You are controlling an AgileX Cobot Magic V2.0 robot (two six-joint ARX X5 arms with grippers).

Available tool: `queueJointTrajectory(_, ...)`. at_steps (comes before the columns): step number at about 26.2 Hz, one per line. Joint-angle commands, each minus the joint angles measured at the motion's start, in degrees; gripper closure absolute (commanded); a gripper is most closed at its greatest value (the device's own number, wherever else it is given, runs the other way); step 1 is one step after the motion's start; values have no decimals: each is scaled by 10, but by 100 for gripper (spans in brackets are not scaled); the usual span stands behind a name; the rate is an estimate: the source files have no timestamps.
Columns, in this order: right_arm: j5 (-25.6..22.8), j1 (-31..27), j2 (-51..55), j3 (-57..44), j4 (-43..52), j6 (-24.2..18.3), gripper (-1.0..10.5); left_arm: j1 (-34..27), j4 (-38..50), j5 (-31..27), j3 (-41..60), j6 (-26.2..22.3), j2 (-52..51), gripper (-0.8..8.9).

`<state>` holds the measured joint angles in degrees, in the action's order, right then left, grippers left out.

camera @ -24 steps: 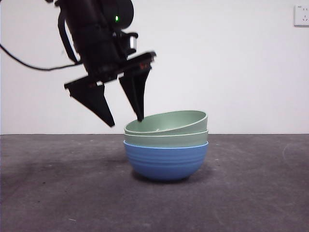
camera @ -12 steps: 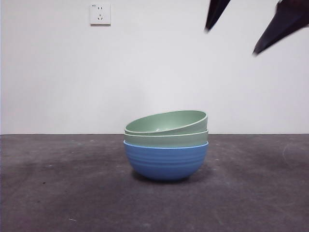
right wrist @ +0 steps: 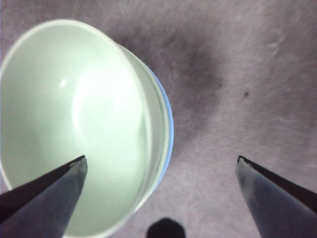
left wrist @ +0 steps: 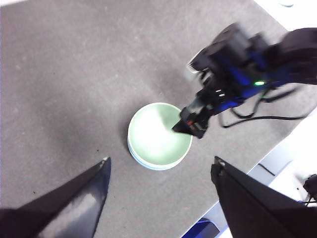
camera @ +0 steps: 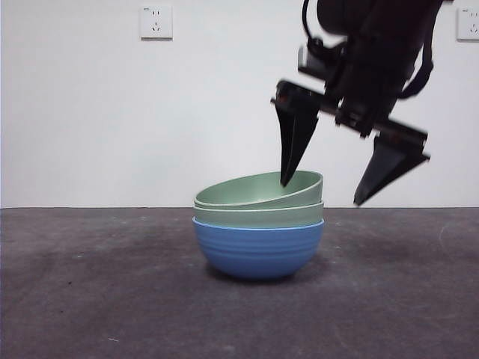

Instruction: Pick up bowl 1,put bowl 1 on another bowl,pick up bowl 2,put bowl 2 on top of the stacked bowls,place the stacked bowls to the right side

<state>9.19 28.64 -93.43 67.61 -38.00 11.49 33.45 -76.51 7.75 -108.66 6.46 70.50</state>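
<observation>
Three bowls stand nested mid-table: the blue bowl (camera: 258,250) at the bottom, a pale green bowl (camera: 258,216) in it, and a second green bowl (camera: 251,191) lying tilted on top. My right gripper (camera: 322,193) is open and straddles the stack's right rim. One jaw tip hangs just inside the top bowl, the other outside, above the table. The right wrist view shows the same: the right gripper (right wrist: 161,158) spans the top green bowl (right wrist: 74,124) and the blue rim (right wrist: 169,130). My left gripper (left wrist: 161,161) is open, empty and high above the stack (left wrist: 156,136).
The grey table mat (camera: 90,299) spreads around the bowls. Wall sockets (camera: 156,21) sit high on the white wall behind. In the left wrist view the right arm (left wrist: 237,74) reaches over the stack, and the table's edge (left wrist: 247,171) with cables runs close by.
The left gripper, which was at the top bowl's left rim, has lifted out of the front view. The right gripper has come down from the upper right onto the stack's right rim.
</observation>
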Motion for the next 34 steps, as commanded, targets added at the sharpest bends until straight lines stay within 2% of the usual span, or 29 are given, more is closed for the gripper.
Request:
queueJointTrajectory(1, 30, -10, -23, 0, 5, 11, 447, 3, -26, 2, 1, -6, -6, 468)
queueJointTrajectory(5, 47, -17, -49, 0, 6, 14, 456, 3, -26, 0, 1, -6, -7, 468)
queueJointTrajectory(8, 59, -16, -63, 0, 8, 13, 547, 3, -26, 0, 1, -6, -7, 468)
queueJointTrajectory(11, 59, -16, -68, 0, 16, 13, 581, 3, -25, 0, 1, -6, -7, 468)
queueJointTrajectory(13, 59, -16, -68, 0, 19, 13, 639, 3, -24, 0, 1, -6, -7, 468)
queueJointTrajectory(17, 59, -16, -68, 0, 18, 11, 860, 3, -24, -2, 1, -6, -7, 468)
queueJointTrajectory(21, 60, -16, -68, 0, 16, 10, 897, 3, -24, -2, 1, -7, -7, 468)
queueJointTrajectory(23, 60, -16, -68, 0, 16, 11, 959, 3, -24, -2, 1, -7, -7, 468)
queueJointTrajectory(34, 73, -27, -38, 0, 20, 16, 959, 3, -24, -2, 1, -9, -7, 468)
